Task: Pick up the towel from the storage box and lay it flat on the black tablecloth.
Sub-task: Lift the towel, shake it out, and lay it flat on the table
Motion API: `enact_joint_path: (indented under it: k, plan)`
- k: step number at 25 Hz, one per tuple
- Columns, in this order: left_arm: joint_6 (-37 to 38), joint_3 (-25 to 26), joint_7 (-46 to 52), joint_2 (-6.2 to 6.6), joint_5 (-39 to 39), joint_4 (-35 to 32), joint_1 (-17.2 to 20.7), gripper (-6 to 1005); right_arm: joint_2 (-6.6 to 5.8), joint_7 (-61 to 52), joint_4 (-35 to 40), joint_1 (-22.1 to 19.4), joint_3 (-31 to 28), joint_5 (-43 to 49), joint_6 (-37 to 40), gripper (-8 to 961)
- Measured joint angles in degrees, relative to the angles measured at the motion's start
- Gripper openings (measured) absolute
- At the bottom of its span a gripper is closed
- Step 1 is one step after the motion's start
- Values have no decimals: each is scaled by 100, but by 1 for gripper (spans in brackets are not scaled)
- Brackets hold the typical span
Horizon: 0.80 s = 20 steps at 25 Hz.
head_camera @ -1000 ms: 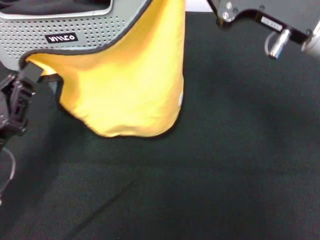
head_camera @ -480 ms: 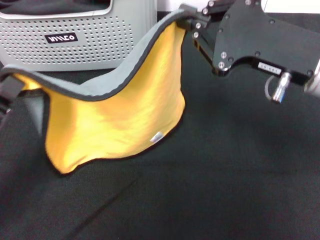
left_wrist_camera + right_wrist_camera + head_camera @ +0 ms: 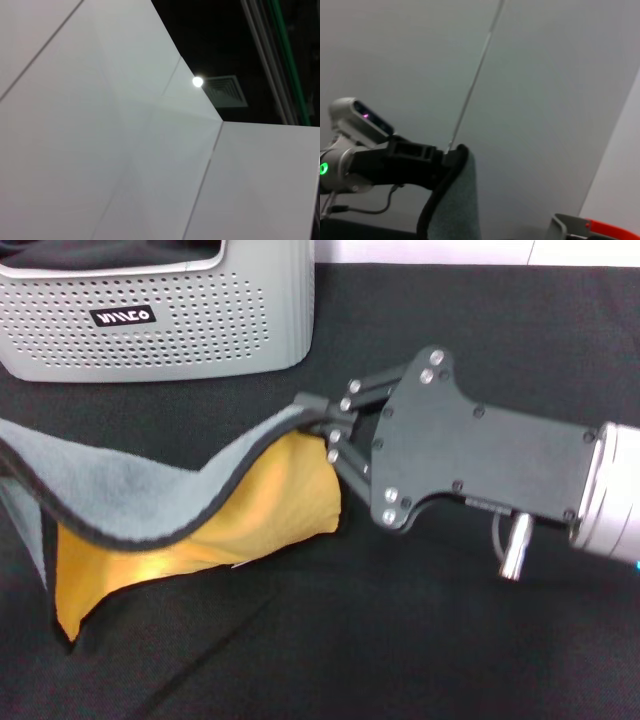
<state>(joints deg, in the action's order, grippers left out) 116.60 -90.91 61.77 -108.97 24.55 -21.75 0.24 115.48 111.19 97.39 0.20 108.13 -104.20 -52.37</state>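
The towel (image 3: 150, 500) hangs stretched between my two grippers, grey-blue face up and yellow face below, with black edging. Its sagging yellow part hangs above the black tablecloth (image 3: 450, 650) at the left. My right gripper (image 3: 318, 425) is shut on the towel's right corner, well above the tablecloth. The towel's left corner runs off the head view's left edge. In the right wrist view my left gripper (image 3: 454, 154) is shut on the far corner of the towel (image 3: 460, 210). The storage box (image 3: 200, 330) stands at the back left, apart from the towel.
The tablecloth spreads wide to the front and right of the towel. A dark cloth lies inside the box at its top edge. The left wrist view shows mostly white wall panels, with some ceiling. A grey object with an orange-red edge (image 3: 585, 227) shows in the right wrist view.
Both grippers have come toward me with the towel, away from the box. The towel has turned grey face up, and its sagging part still hangs above the tablecloth.
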Motion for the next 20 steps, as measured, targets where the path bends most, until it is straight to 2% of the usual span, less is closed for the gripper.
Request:
enact_joint_path:
  k: [9, 17, 20]
  plan:
    - [12, -2, 220, 82, 595, -92, 42, 8, 1, -9, 349, -248, 237, 283, 36, 15]
    - [12, 13, 362, 149, 948, -122, -61, 8, -7, -49, 703, -919, -84, 516, -599, 15]
    - [12, -3, 523, 203, 961, -280, -92, 8, 29, -19, 883, -1162, -183, 610, -819, 15]
